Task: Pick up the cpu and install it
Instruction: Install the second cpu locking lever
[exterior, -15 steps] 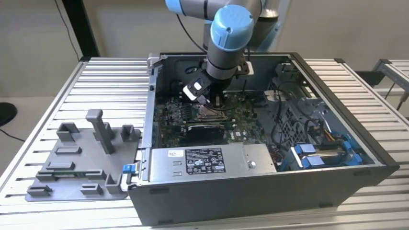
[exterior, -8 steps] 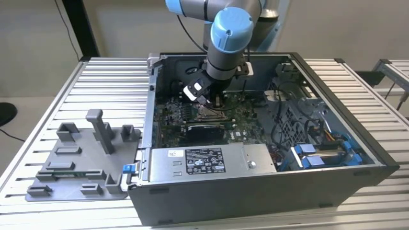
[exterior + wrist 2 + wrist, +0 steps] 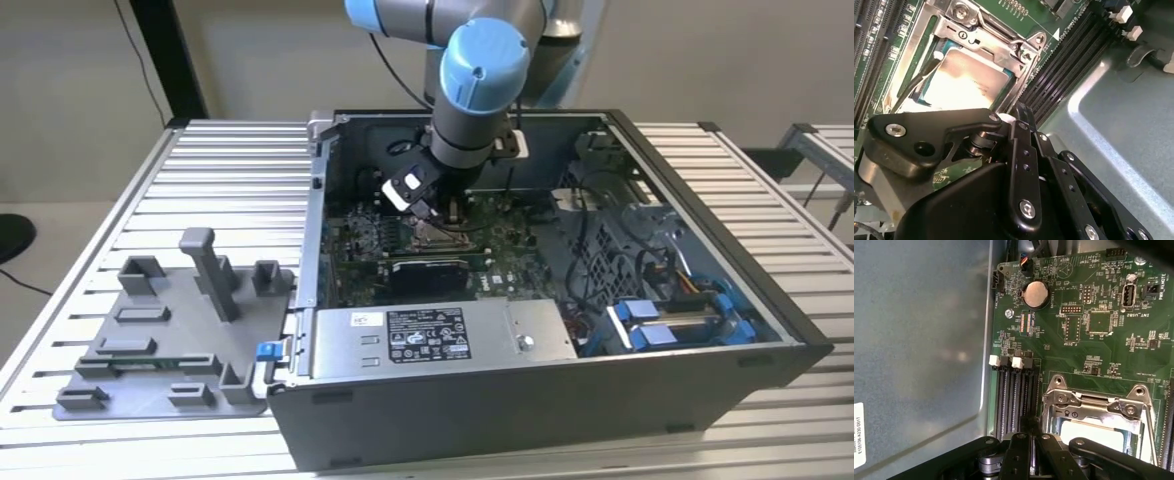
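Cpu (image 3: 966,80) sits flat inside the motherboard socket frame (image 3: 1004,37), gripper (image 3: 985,145) just above its edge. Jaws are closed. Seat square, no tilt, no side load.

On my screens the cpu (image 3: 966,80) shows a pale silvery-white top, framed by a bright metal socket bracket (image 3: 989,30). The motherboard (image 3: 1094,350) is deep green, speckled with tiny white print and black chips, and I see a round silver coin battery (image 3: 1035,294) on it. Its memory slots (image 3: 1014,400) are black with white latches. The arm (image 3: 478,70) is light blue over grey; the gripper (image 3: 1019,170) is glossy black. I see a dark grey computer case (image 3: 534,400), a silver power-supply box (image 3: 441,335), blue drive clips (image 3: 667,325), a grey plastic tray (image 3: 147,340), and a ribbed, pale grey table (image 3: 94,230).
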